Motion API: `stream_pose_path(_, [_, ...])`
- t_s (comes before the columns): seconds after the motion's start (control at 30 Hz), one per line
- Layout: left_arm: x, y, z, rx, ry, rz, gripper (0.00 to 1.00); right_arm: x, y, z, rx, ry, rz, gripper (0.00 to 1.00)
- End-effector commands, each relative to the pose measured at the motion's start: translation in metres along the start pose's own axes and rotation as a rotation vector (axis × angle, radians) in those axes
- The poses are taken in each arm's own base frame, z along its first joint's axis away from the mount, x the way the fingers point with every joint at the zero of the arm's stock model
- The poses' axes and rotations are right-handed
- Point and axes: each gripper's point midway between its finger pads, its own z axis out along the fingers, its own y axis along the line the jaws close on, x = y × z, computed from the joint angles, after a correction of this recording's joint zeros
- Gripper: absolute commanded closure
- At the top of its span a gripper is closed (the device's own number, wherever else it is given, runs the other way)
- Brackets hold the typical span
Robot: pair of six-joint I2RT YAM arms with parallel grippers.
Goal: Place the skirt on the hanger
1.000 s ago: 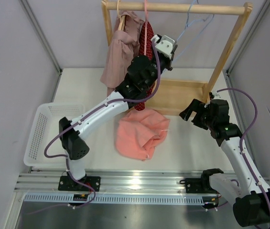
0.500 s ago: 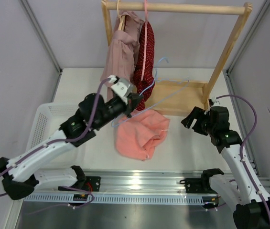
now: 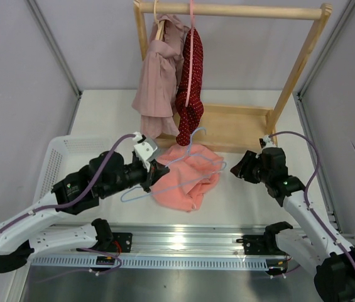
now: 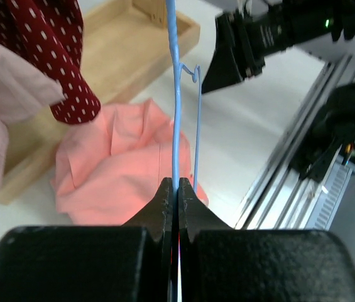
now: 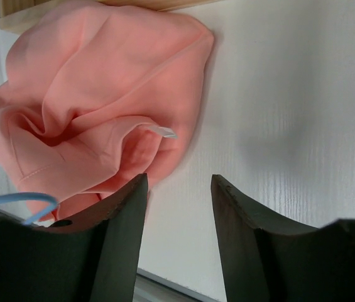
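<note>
Left wrist: left pincer (image 4: 176, 189) clamped on the hanger (image 4: 175, 107); right pincer (image 5: 178, 185) apart, I'd pinch the limp, light skirt (image 5: 95, 82) by a stitched edge.

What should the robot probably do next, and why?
Probably ease the open right tool onto the nearest edge of the skirt and pinch it. The left tool grips the hanger over the skirt, which lies crumpled and needs lifting.

The salmon-pink cloth skirt (image 4: 120, 163) below the left gripper (image 4: 172, 185) looks soft, matt and creased. The gripper's fingers (image 4: 158, 207) are matt black plastic, pinched on the thin light-blue hanger (image 4: 176, 126), which is smooth and faintly glossy. Ahead stands a pale wooden rack (image 3: 227, 9), smooth and matt.
</note>
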Motion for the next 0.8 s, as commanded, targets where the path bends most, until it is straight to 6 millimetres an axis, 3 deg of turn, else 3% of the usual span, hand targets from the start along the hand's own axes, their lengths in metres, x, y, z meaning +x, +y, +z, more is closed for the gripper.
stream_pose_path(0.0, [0.024, -0.002, -0.007, 0.001, 0.095, -0.010, 1.00, -0.016, 0.005, 0.010, -0.018, -0.077, 0.016, 0.52])
stream_pose_path(0.2, [0.031, -0.004, -0.006, -0.019, 0.161, 0.057, 1.00, -0.010, 0.005, 0.031, -0.029, -0.045, 0.021, 0.66])
stream_pose_path(0.4, [0.029, -0.006, 0.014, -0.065, 0.168, 0.123, 1.00, -0.014, 0.006, 0.039, -0.026, -0.054, 0.026, 0.78])
stream_pose_path(0.77, [0.010, -0.011, 0.036, -0.159, 0.144, 0.220, 1.00, -0.011, -0.007, 0.047, 0.056, -0.021, 0.042, 0.87])
